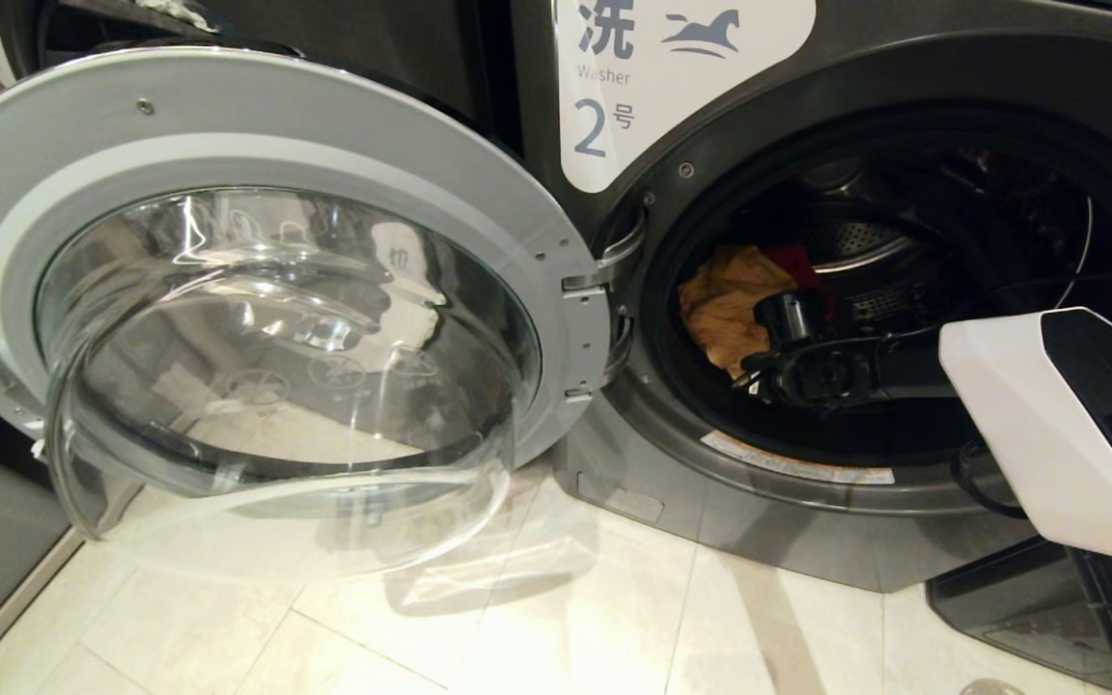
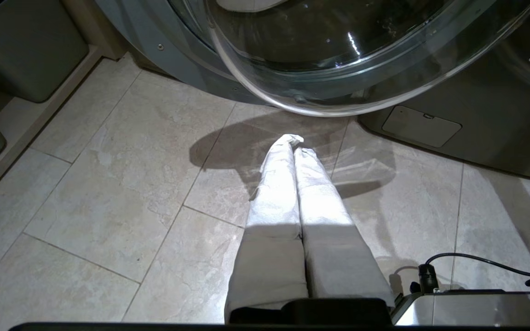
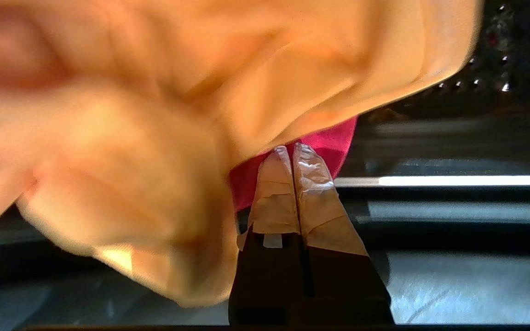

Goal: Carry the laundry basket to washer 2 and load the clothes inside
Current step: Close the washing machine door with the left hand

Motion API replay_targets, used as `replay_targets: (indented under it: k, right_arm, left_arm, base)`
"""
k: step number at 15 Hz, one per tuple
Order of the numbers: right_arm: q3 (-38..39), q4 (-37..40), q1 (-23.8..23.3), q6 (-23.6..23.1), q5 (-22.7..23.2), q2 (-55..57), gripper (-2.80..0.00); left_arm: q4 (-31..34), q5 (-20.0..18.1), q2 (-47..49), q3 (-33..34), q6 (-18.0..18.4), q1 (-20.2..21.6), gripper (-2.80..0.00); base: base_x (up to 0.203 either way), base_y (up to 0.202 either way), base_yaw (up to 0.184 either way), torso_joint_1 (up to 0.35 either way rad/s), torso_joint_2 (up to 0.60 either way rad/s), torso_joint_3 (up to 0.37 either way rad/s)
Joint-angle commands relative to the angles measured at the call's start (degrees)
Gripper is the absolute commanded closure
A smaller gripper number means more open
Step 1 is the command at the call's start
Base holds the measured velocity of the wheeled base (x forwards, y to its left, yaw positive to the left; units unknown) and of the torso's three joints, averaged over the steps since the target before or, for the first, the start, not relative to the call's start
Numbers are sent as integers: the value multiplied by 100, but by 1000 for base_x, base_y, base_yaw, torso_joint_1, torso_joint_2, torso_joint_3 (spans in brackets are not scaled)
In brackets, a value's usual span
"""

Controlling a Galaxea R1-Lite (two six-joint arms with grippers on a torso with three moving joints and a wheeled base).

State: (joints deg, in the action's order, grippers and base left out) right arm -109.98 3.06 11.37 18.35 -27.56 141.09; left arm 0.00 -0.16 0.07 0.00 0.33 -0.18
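1. The dark grey front-load washer 2 (image 1: pixel 807 454) stands with its chrome-rimmed glass door (image 1: pixel 257 319) swung open at 9 o'clock.
2. The right gripper (image 3: pixel 292 149) reaches inside the drum, fingers pressed together against the yellow-orange and red-pink clothes (image 1: pixel 725 299), gripping nothing.
3. The left gripper (image 2: pixel 292 140) hangs closed and empty above the pale tiled floor (image 2: pixel 108 184).

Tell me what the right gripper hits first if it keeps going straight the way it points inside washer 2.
Most likely the clothes: the right gripper, shut, has its tips at the red-pink cloth, with the yellow-orange cloth beside it. Whether it already touches is unclear.
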Motion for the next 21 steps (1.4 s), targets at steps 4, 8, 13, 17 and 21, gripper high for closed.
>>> replay_targets:
  k: [4, 8, 13, 17, 21]
  right_arm:
    - [-155, -830, 14, -127, 611, 293, 0]
    - [-183, -1461, 11, -165, 612, 406, 0]
    - [-223, -2661, 58, -277, 118, 434, 0]
    - [-133, -2651, 20, -120, -60, -37, 0]
    - [674, -2550, -6, -79, -212, -849, 0]
  left_arm:
    - [0, -2, 1, 0, 2, 1, 0]
    - [0, -2, 1, 0, 2, 1, 0]
    - [0, -2, 1, 0, 2, 1, 0]
    - [0, -2, 1, 0, 2, 1, 0]
    - [0, -2, 1, 0, 2, 1, 0]
  base:
    - [0, 0, 0, 0, 0, 0]
    - [0, 0, 0, 0, 0, 0]
    - [0, 0, 0, 0, 0, 0]
    - [0, 0, 0, 0, 0, 0]
    - [0, 0, 0, 0, 0, 0]
